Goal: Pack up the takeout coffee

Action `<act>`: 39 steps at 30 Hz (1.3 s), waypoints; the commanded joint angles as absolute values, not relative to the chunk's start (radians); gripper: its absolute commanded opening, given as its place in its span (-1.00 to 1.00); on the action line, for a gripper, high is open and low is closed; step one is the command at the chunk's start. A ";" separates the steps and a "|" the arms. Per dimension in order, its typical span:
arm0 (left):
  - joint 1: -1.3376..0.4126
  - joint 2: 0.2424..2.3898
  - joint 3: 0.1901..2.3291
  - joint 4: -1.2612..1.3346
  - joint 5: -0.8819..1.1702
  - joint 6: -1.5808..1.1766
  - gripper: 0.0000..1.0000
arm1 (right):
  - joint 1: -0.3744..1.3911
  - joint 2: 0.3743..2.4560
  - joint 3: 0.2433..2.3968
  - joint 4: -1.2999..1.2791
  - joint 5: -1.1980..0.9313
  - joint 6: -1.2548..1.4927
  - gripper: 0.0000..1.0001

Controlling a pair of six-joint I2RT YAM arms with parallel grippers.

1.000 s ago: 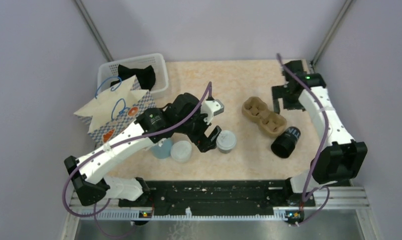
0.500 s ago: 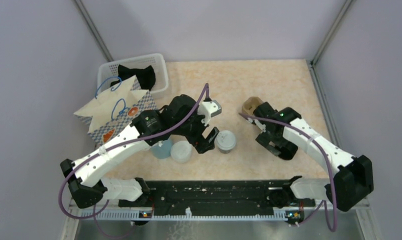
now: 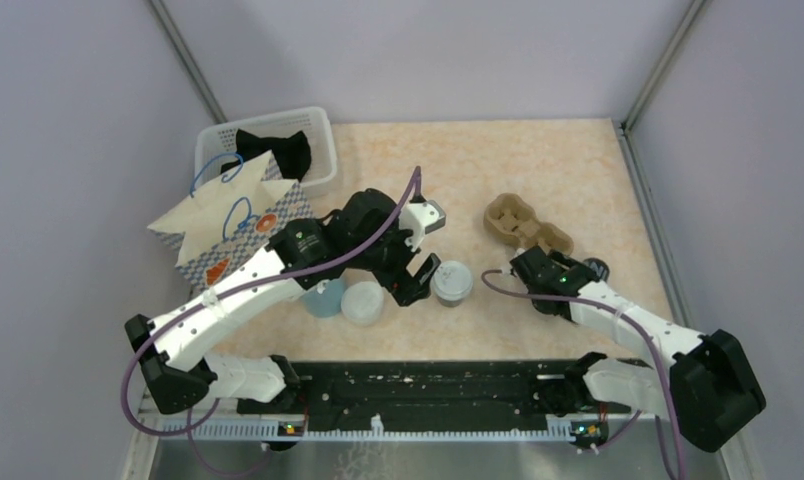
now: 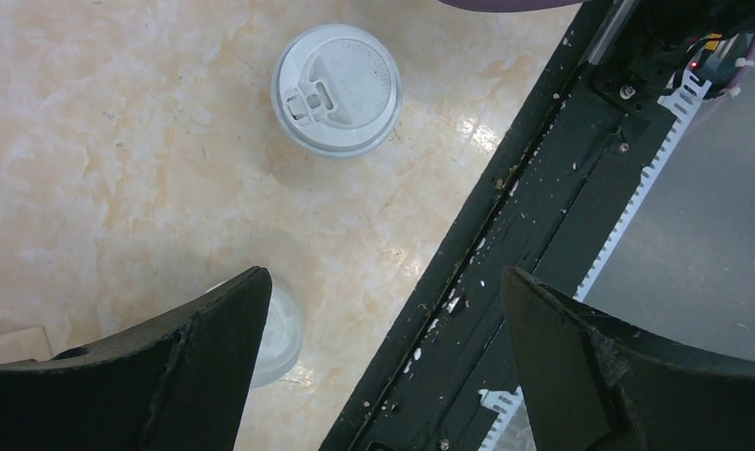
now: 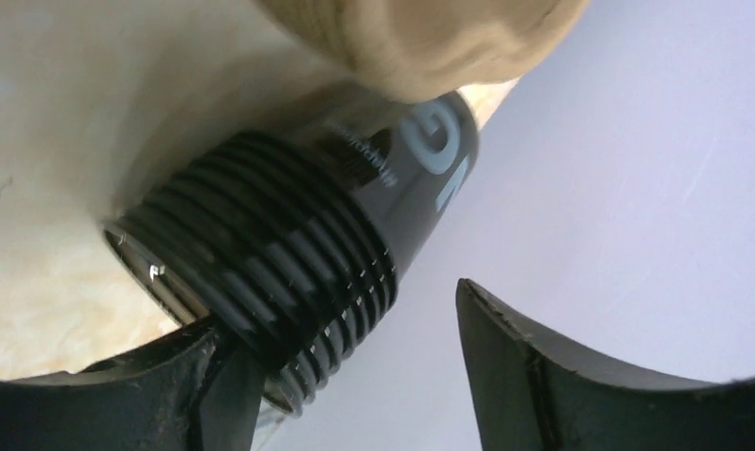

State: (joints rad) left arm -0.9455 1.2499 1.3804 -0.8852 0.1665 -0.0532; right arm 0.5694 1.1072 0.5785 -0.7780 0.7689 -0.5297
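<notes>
1. Overhead, in the top external view, the takeout coffee (image 3: 451, 283) stands upright on the counter (image 3: 478, 165). Its grey-white lid faces up, and it is near the front edge, between the two arms.
2. Same view: the left hand (image 3: 416, 280) hangs just beside the coffee on its left, with fingers apart and nothing between them. A light blue cup (image 3: 324, 298) and a pale lidded cup (image 3: 363, 303) stand partly under that arm.
3. Same view: a paper bag (image 3: 233, 225) stands at the left with a white basket (image 3: 321, 150) behind it. A brown pulp cup carrier (image 3: 526, 228) lies right of centre.
4. Same view: the right hand (image 3: 556, 284) sits low at the near end of the carrier. It covers most of a lidless black cup (image 3: 595, 267), so only the cup's far end shows.
5. Left wrist view: the takeout coffee (image 4: 336, 89) is seen from above, beyond the fingertips and clear of both. The left hand (image 4: 383, 277) is spread wide. A second pale lid, probably the lidded cup (image 4: 285, 329), is half hidden by one finger.
6. Right wrist view: the lidless black cup (image 5: 289, 254) lies on its side, ribbed, just beneath the carrier (image 5: 421, 38). The right hand (image 5: 341, 315) straddles it. One finger (image 5: 120, 395) appears to touch the rim, while the other stands off with a gap, so the cup is not clamped.
</notes>
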 commanded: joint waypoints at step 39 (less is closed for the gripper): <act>-0.934 1.350 1.635 -0.913 0.199 -0.167 0.97 | -0.097 1.253 1.081 -0.978 0.228 0.337 -1.00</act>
State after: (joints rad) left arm -0.9367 1.3849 1.6062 -0.9180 0.2115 -0.1299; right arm -0.0502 1.2480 1.0874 -0.9089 0.2848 0.0746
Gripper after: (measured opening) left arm 0.984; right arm 0.036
